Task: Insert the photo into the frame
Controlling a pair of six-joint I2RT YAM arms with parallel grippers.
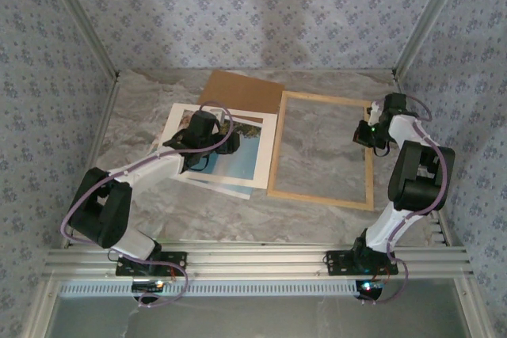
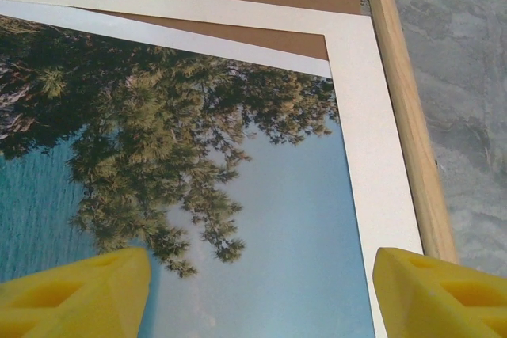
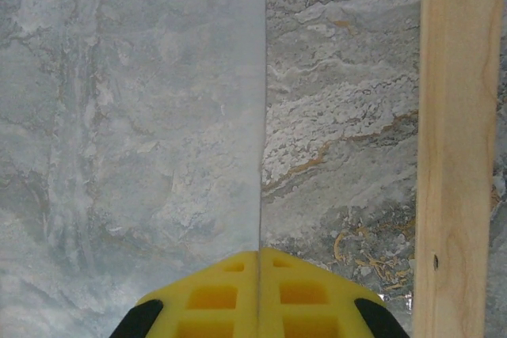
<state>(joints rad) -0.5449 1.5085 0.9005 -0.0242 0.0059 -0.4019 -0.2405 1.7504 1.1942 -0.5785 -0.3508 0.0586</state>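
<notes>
placement: close the spread left gripper [image 2: 261,290] on the lower-right white margin of the photo [image 2: 198,195], beside the frame [image 2: 404,108], with the right gripper [image 3: 260,263] fingers pressed together.

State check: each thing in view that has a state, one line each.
frame: flat on the table, which shows through it
photo: lying flat, outside the frame
backing board: flat, partly under the photo
left gripper: open, above the photo's corner
right gripper: shut, beside a frame rail

No writing, label, brand or number can be read on the photo [image 2: 238,195] or the frame [image 2: 405,116].
</notes>
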